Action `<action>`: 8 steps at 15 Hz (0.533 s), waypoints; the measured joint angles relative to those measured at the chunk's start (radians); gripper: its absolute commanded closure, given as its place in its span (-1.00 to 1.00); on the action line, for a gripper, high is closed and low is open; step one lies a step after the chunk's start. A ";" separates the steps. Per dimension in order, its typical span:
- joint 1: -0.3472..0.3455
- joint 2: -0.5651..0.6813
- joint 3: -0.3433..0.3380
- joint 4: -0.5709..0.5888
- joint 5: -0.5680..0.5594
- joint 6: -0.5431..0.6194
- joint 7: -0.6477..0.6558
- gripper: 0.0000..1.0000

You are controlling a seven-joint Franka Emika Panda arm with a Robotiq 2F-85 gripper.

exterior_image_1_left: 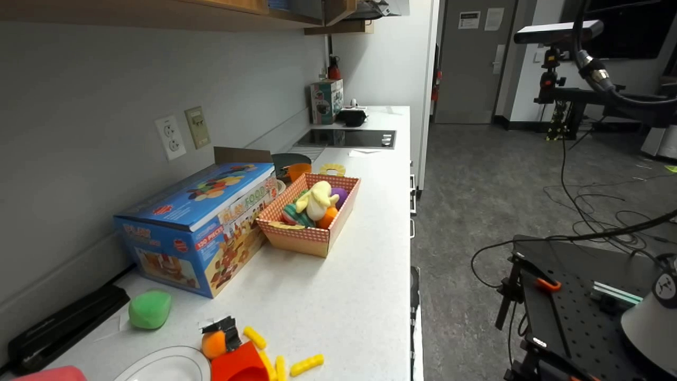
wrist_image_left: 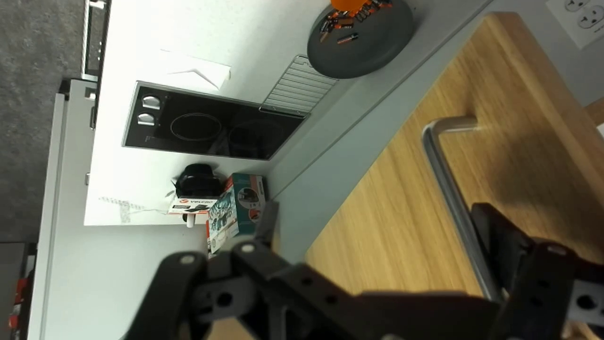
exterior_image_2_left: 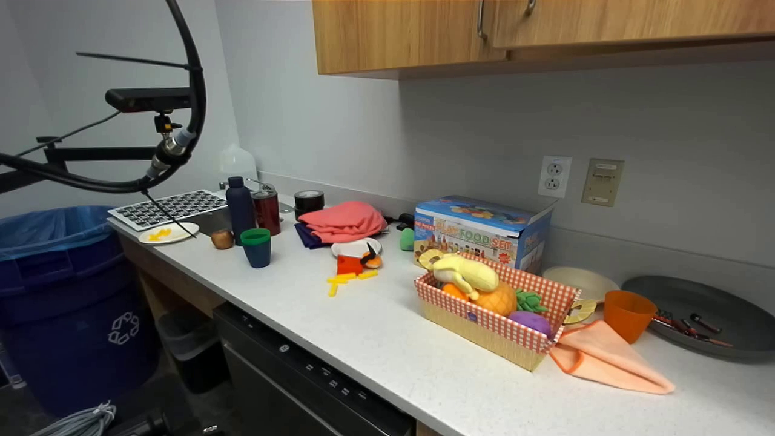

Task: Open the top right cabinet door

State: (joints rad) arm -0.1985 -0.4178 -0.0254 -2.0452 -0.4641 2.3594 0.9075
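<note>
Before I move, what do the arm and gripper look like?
The gripper is black, with jointed links, pale round pivot caps and grey patches. In an exterior view, the arm's rounded white base bears a dark oval badge with a pale logo.

Readable on the blue box (exterior_image_2_left: 481, 236), near three o'clock in an exterior view: PLAY FOOD SET. On its red strip (exterior_image_1_left: 209, 237): PIECES, after a number not surely legible. On the blue bin (exterior_image_2_left: 66, 321), at eight o'clock: a recycling sign (exterior_image_2_left: 123, 329). On the black panel (exterior_image_2_left: 296, 375), at seven o'clock: a round emblem (exterior_image_2_left: 284, 349) similar to GE. On the white box (wrist_image_left: 192, 206), near eight o'clock of the wrist view: VELCRO. On the grey door (exterior_image_1_left: 476, 79), toward one o'clock in an exterior view: two sheets (exterior_image_1_left: 468, 20), too small for reading.
</note>
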 measured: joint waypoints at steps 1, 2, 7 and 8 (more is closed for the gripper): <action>0.000 0.000 0.000 0.000 0.000 0.000 0.000 -1.00; 0.000 0.002 0.005 0.000 0.006 0.007 -0.003 -1.00; -0.003 0.006 -0.004 0.007 0.016 0.009 -0.119 -1.00; -0.003 0.003 -0.011 0.007 0.032 0.009 -0.161 -1.00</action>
State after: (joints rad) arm -0.2016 -0.4147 -0.0367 -2.0383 -0.4325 2.3684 0.7463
